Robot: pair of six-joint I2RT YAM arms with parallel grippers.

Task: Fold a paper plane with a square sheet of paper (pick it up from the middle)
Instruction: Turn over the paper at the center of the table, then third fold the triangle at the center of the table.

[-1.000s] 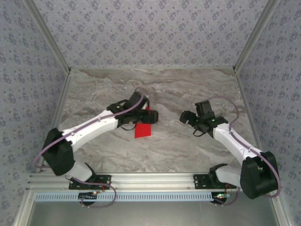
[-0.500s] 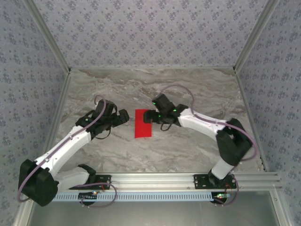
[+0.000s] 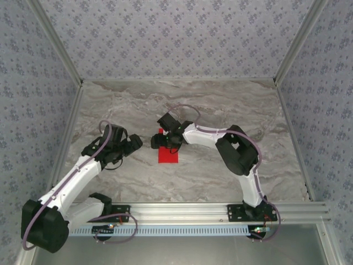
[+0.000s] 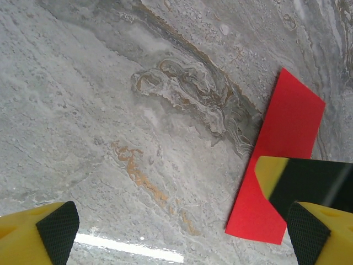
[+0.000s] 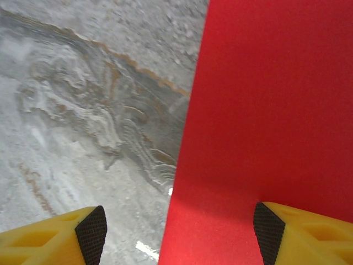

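Paper first: the square sheet of paper (image 3: 167,155), now a narrow red rectangle, lies flat mid-table (image 3: 231,105), long axis near to far. Right gripper (image 3: 164,139) is nearer, over the far end. Its jaws are apart and empty, straddling the sheet's long left edge. Right arm reaches left, elbow bent sharply. Left gripper (image 3: 134,144) gapes wide, left of the sheet, apart.

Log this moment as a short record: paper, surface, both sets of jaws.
paper: sheet of paper, bright red, rectangular outline, lying flat
surface: marble table
left jaws: open, left of the paper, apart from it
right jaws: open, over the paper's far end, one finger above the paper, the other above the table
held: nothing
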